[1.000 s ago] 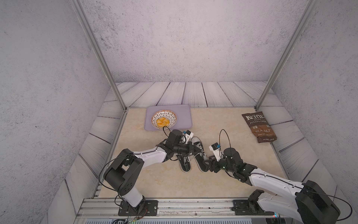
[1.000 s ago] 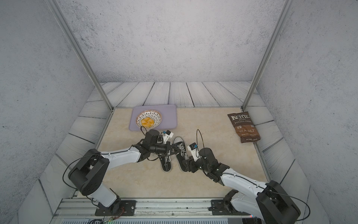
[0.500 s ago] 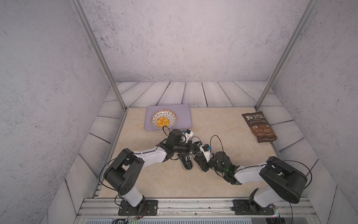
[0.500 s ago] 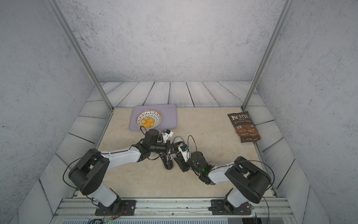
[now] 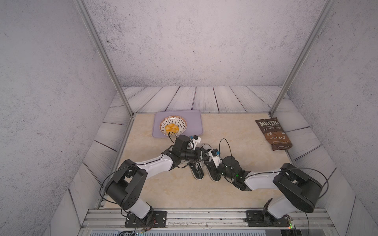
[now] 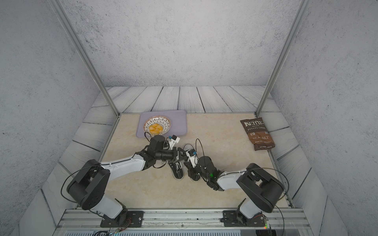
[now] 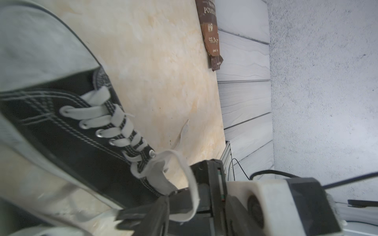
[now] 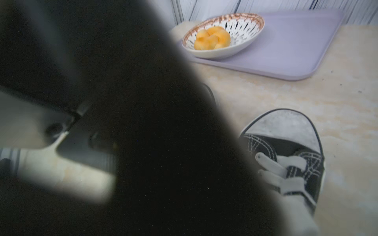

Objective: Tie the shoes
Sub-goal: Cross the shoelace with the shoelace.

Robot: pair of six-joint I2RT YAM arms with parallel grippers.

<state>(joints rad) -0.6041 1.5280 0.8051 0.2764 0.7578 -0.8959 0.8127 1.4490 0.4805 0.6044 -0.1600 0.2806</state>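
The black canvas sneakers [image 5: 198, 173] are sitting side by side on the tabletop [image 5: 235, 132], the right hand [image 5: 207, 158] is clamping shut, seemingly on a white lace [image 7: 190, 183], the left hand [image 5: 201, 155] is opening, and any pull is risking a slipped lace or a dragged sneaker.

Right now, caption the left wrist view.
Black sneaker with its white lace looping down to the right gripper; chip bag beyond.
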